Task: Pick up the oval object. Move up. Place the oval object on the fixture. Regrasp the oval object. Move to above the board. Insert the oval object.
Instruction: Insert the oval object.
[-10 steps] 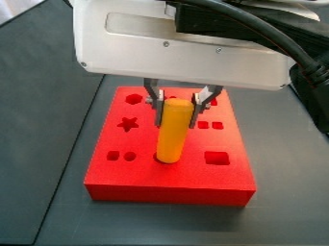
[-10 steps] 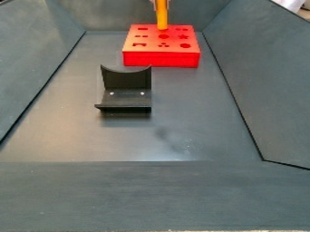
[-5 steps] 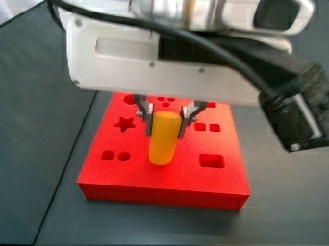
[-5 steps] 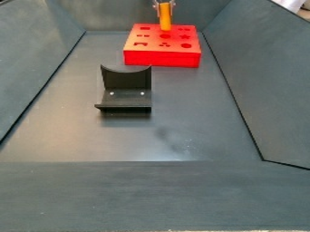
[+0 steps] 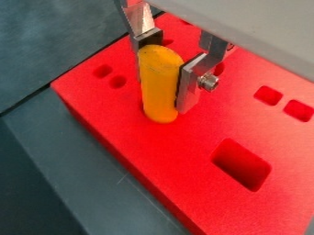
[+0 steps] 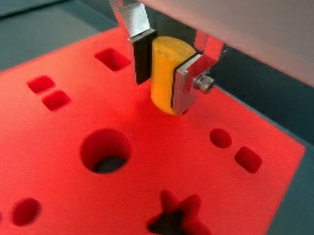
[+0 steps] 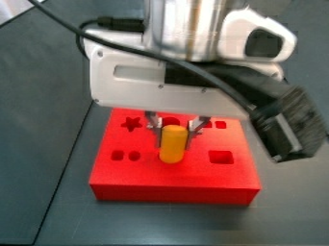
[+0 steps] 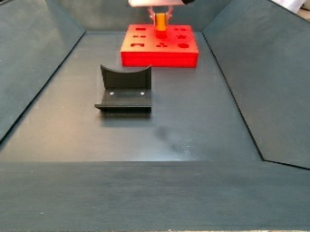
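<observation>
Insert step: my gripper (image 5: pixel 172 78) clamps the oval object (image 5: pixel 157 84) upright between its fingers, lower end sunk in the board (image 5: pixel 185 174) directly beneath me; next I judge a straight push down to seat it, then release.

**Dark grey trough, evenly lit**

In a side view, a flat matte dark grey floor (image 8: pixel 169 127) is hemmed by sloping grey walls at 9 o'clock (image 8: pixel 36 82), 3 o'clock (image 8: pixel 260 82) and 12 o'clock (image 8: pixel 97 14). A grey ledge (image 8: pixel 145 195) spans 6 o'clock. Light is soft, with faint sheen.
</observation>
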Tool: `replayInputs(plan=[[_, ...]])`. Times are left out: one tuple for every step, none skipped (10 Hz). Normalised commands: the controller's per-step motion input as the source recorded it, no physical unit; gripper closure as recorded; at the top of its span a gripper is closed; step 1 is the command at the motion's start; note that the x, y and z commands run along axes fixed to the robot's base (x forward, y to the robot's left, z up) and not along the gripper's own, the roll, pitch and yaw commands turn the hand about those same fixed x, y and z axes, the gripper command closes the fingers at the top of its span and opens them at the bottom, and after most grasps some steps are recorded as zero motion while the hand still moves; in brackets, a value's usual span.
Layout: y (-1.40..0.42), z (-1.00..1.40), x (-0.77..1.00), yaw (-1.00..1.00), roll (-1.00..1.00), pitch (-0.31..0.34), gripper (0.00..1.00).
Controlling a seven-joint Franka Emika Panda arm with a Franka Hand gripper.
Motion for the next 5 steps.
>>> replayInputs(plan=[[0.02,-0.64,-0.53,0.17,0.26,-0.226,1.00],[0.42,-0.43,-0.20,0.21,0.19,-0.133,1.00],[0.66,-0.26,0.00,0.21,0.08,-0.056,1.00],[0.49,-0.25,0.00,0.21,0.04,-0.043,1.00],[0.08,-0.02,-0.02,0.00,-0.13,-0.020,1.00]])
